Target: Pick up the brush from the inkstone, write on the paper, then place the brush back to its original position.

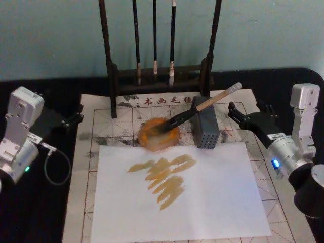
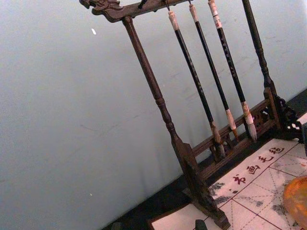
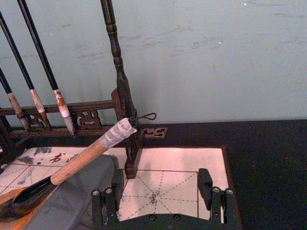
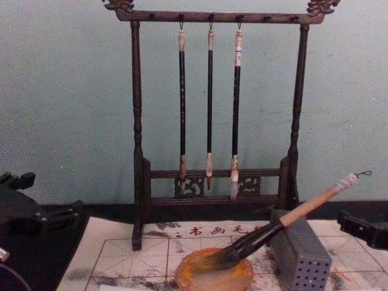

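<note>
Head view: resting across the inkstone (image 1: 159,134) and grey block (image 1: 205,129) — the brush (image 1: 202,108), right gripper (image 1: 242,117) nearby.

Right wrist view: standing apart, fingers (image 3: 205,182) empty — held level, near the tan handle.

Chest view: idling at the table's edge, left gripper (image 4: 27,209), fingers' state unclear.

I lose the inkstone (image 2: 298,201) past the left wrist view's right edge, and the rack's (image 1: 159,50) top above the head view.

The brush (image 1: 202,107) has a matt wooden handle; the inkstone (image 1: 159,134) looks glossy.
</note>
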